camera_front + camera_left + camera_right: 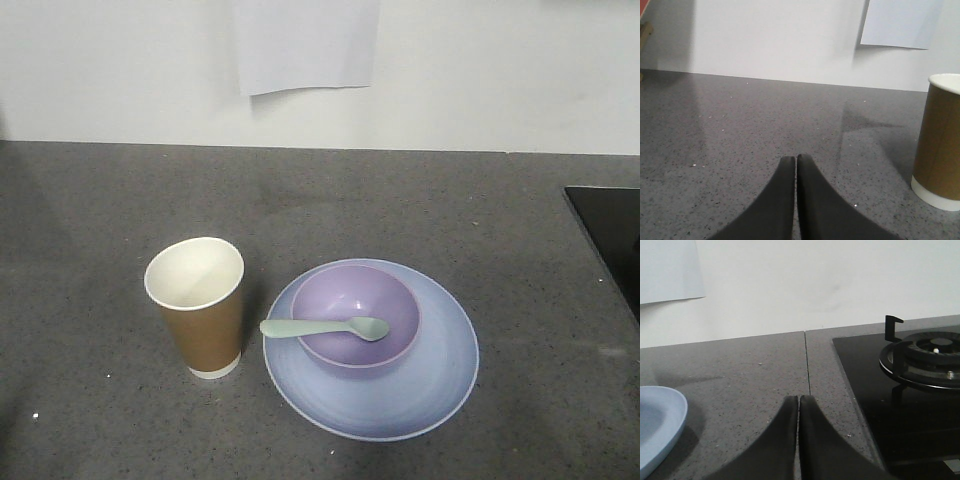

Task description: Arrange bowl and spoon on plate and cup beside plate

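In the front view the lilac bowl (358,318) sits on the pale lavender-blue plate (420,395). The mint-green spoon (325,328) lies across the bowl's near-left rim, its head inside the bowl. The brown paper cup (197,306) stands upright just left of the plate. Neither arm shows in the front view. My left gripper (796,159) is shut with nothing in it, low over the counter, with the cup (938,142) to its right. My right gripper (799,399) is shut and empty too, with the plate's edge (660,425) to its left.
A dark speckled counter (100,220) carries everything, backed by a white wall with a sheet of paper (305,45). A black glass hob (875,410) with a gas burner (930,357) lies right of my right gripper. A seam (806,360) runs across the counter.
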Robot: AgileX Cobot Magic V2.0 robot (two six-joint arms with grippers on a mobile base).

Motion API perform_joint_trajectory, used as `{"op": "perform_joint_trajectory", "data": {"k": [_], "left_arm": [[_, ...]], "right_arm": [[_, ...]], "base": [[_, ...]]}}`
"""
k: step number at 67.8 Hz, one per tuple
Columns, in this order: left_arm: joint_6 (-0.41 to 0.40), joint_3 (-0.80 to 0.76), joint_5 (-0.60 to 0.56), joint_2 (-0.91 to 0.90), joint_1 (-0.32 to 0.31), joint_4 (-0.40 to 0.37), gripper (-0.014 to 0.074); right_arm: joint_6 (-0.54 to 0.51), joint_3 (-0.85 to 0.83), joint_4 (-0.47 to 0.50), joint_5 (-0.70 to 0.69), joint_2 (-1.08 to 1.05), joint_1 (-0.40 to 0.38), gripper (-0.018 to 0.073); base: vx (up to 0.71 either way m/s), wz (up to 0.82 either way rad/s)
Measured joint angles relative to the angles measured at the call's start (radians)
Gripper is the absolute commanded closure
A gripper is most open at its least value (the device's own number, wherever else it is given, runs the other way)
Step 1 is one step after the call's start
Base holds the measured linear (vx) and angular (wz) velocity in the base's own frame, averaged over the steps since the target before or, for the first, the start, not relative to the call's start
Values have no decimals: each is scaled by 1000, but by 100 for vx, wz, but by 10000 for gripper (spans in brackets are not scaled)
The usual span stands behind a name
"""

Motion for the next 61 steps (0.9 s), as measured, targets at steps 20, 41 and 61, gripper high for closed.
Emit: {"op": "perform_joint_trajectory", "data": {"k": [20, 41, 61], "left_arm": [[0, 0, 0, 0, 0, 0, 604], [0, 0, 0, 0, 0, 0, 604], [0, 0, 0, 0, 0, 0, 604]], "right_arm": [[18, 0, -80, -19, 0, -13, 562], [18, 0, -126, -9, 0, -13, 562], [6, 0, -129, -9, 0, -13, 562]], "base": [[0, 0], [0, 0], [0, 0]]}}
